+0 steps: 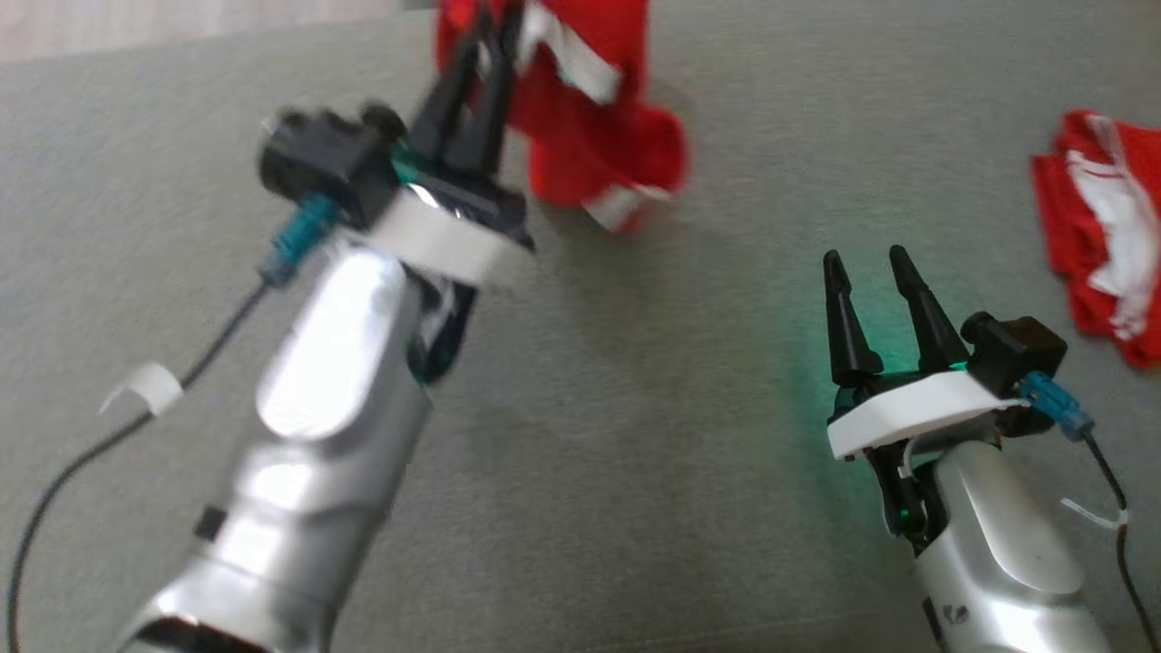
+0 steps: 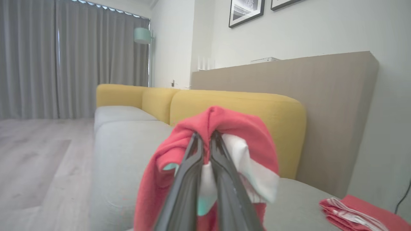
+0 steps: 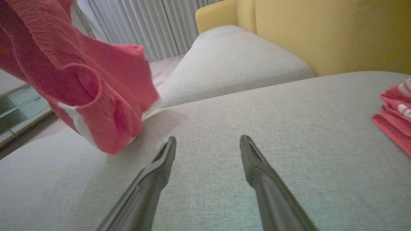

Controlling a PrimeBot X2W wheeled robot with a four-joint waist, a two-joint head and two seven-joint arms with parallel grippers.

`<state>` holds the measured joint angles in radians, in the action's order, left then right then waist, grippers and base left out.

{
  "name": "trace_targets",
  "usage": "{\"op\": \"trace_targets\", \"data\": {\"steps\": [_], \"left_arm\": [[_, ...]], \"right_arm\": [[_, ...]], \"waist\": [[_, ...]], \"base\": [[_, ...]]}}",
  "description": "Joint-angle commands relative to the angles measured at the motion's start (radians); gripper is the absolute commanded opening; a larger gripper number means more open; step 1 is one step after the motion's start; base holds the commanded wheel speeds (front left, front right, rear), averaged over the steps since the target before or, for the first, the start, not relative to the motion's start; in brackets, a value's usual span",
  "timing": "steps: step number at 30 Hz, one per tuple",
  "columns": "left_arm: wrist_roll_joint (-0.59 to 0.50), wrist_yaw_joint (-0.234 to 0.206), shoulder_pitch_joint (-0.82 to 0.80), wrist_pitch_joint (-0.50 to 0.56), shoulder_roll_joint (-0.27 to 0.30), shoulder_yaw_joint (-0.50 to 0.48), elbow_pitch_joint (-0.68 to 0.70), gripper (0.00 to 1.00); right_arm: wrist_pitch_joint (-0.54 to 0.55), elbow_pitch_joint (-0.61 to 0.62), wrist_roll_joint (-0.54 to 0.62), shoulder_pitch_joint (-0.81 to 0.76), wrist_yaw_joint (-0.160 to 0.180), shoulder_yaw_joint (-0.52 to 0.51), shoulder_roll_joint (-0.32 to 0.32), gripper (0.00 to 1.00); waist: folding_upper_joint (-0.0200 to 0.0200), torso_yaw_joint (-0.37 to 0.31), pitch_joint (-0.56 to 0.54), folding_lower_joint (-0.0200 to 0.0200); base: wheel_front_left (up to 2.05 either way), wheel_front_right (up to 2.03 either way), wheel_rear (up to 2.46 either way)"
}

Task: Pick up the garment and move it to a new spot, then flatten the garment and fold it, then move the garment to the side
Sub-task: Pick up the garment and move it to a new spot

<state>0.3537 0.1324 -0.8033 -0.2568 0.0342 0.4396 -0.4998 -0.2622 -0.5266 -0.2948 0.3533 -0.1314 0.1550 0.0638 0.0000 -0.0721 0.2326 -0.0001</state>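
The light, limp garment is pinched at a bunched fold by the closed left gripper; its white hem is judged better taken by the spread, empty right gripper.

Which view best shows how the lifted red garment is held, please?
The left wrist view: jaws shut on a fold of the red garment, close up. The head view blurs it; the right wrist view shows its hanging end.

Red garment, upper left, looks like ribbed knit cloth; grey cushion is matt woven fabric; the forearm, lower left, shines glossy silver; floor at left, pale wood planks.
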Motion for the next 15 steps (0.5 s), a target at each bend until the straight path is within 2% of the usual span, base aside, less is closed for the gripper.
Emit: {"op": "trace_targets", "data": {"steps": [1,2,3,5,8,10,15], "left_arm": [[0.020,-0.002,0.002,-0.005,0.020,-0.007,0.035,0.00],[0.028,-0.002,0.018,-0.005,0.018,0.009,0.031,0.00],[0.033,-0.003,0.035,-0.005,0.017,0.022,0.024,0.26],[0.054,-0.020,0.075,-0.005,0.017,0.038,0.019,1.00],[0.038,-0.058,0.138,-0.005,0.016,0.025,-0.019,1.00],[0.010,-0.086,0.189,-0.005,0.020,-0.013,-0.035,1.00],[-0.056,-0.118,0.379,-0.005,0.052,-0.143,-0.019,1.00]], "right_arm": [[0.000,0.031,-0.012,-0.001,0.001,0.024,-0.013,1.00],[0.000,0.031,-0.014,-0.002,0.001,0.028,-0.013,1.00],[0.000,0.030,-0.015,-0.003,0.001,0.029,-0.013,1.00],[0.000,0.030,-0.017,-0.006,0.001,0.026,-0.013,1.00],[0.000,0.033,-0.013,-0.016,0.001,0.014,-0.013,1.00],[0.000,0.034,-0.009,-0.024,0.001,0.003,-0.013,1.00],[0.000,0.037,-0.002,-0.053,0.001,-0.027,-0.013,1.00]], "waist": [[0.0000,-0.045,-0.013,0.0001],[0.0000,-0.053,-0.014,0.0001],[0.0000,-0.060,-0.014,0.0001],[0.0000,-0.068,-0.013,0.0001],[0.0000,-0.065,-0.015,0.0001],[0.0000,-0.056,-0.021,0.0001],[0.0000,-0.018,-0.066,0.0001]], "base": [[0.00,0.00,0.00],[0.00,0.00,0.00],[0.00,0.00,0.00],[0.00,0.00,0.00],[0.00,0.00,0.00],[0.00,0.00,0.00],[0.00,0.00,0.00]]}}
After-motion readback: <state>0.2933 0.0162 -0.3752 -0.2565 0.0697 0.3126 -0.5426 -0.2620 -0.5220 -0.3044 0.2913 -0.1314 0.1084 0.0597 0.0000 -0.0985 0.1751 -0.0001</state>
